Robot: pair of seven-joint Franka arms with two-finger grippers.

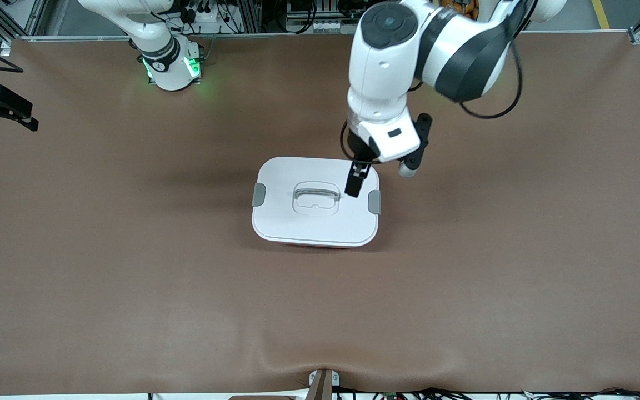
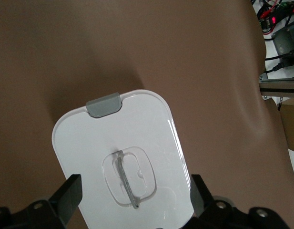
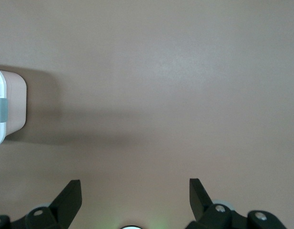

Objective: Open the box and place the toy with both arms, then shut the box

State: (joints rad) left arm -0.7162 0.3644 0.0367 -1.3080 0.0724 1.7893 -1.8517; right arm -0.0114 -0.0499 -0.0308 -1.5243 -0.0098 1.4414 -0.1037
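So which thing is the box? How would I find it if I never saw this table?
Look at the big brown table; near its middle sits one box with a flat white lid and rounded corners. The left gripper hangs open high over it. You can tell it by the grey clip at each short end and the see-through handle sunk into the lid's middle.

Bright even overhead light, soft shadows by box (image 1: 315, 201) (lid glare), sharp pics.

Right tool (image 3: 132, 198) spread wide over table (image 3: 175, 71), box (image 3: 6, 107) at edge.
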